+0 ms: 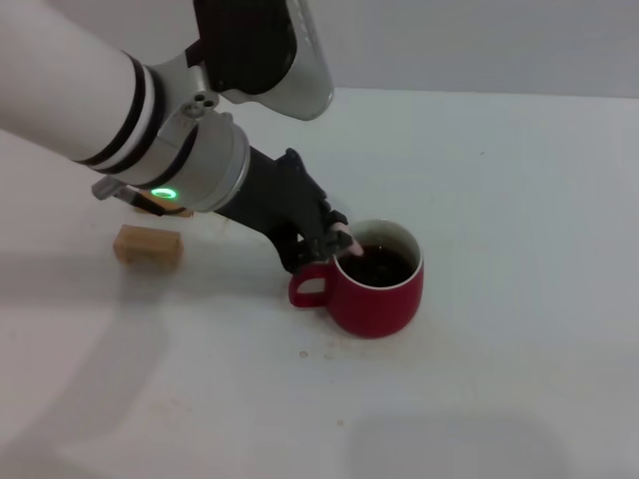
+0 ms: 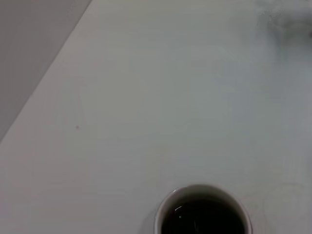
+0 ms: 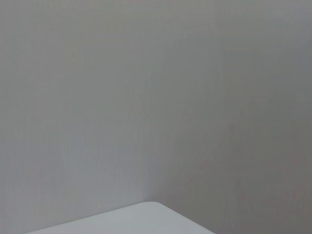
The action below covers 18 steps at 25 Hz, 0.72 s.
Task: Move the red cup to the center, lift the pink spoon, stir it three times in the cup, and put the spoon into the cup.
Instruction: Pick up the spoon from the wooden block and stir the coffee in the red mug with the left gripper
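The red cup [image 1: 376,289] stands on the white table [image 1: 519,200], near the middle, with dark liquid inside and its handle toward the robot's left. The left gripper [image 1: 337,242] reaches down to the cup's rim above the handle, clenched on the pink spoon [image 1: 345,240], whose pale end shows at the rim. A tan wooden block [image 1: 148,244] lies well apart on the left. The right gripper is not visible.

The left arm reached diagonally down across the bench [image 1: 519,180], its black left end effector [image 1: 334,242] angled low, fingers pinched together.
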### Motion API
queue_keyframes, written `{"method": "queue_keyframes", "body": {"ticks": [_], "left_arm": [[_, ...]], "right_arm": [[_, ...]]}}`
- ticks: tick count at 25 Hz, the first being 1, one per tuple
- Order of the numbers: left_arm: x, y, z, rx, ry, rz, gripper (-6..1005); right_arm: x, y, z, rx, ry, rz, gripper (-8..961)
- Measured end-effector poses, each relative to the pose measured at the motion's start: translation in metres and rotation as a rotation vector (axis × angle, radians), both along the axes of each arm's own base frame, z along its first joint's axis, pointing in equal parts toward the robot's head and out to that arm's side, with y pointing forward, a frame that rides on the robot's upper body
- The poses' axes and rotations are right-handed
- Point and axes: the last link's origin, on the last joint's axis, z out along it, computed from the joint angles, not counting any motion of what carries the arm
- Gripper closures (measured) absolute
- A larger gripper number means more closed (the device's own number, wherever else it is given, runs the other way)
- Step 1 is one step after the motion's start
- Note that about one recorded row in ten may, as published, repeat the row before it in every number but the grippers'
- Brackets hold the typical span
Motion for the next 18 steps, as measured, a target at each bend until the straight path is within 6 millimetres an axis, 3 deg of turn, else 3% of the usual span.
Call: {"method": "queue_keyframes", "body": {"ticks": [9, 18], "left_arm": [[-0.012, 0.009, 0.011, 0.06, 0.017, 0.053, 857], [-0.001, 0.016, 0.0, 0.04, 0.009, 0.028, 857]], "right_arm": [[0.0, 0.001, 0.0, -0.006, -0.001, 0.003, 952], [0.0, 0.001, -0.002, -0.015, -0.001, 0.005, 952]]}}
